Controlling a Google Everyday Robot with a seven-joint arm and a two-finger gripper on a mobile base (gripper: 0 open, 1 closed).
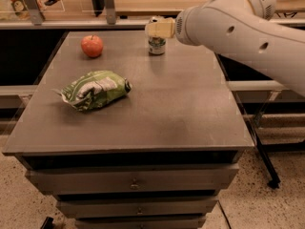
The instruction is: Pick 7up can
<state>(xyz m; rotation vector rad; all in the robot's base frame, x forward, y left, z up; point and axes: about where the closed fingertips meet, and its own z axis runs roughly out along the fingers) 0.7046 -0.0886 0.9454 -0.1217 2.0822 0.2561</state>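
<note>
Three objects share the table, and the 7up can stands upright near its far edge. The apple sits well to the left of the can as the camera sees it. The green and white chip bag lies left of the can and nearer the camera, also well apart from it. The gripper is at the can's upper part, covering its top, with the white arm reaching in from the can's right. Whether the gripper is open, closed or already gripping the can cannot be told here.

The main risk looks like a high hold: caught only near its rim, the can may tip or slip out on the lift. An off-centre sideways push could also topple it or shove it toward the edge behind it. The apple and bag seem too far from the can to interfere.
</note>
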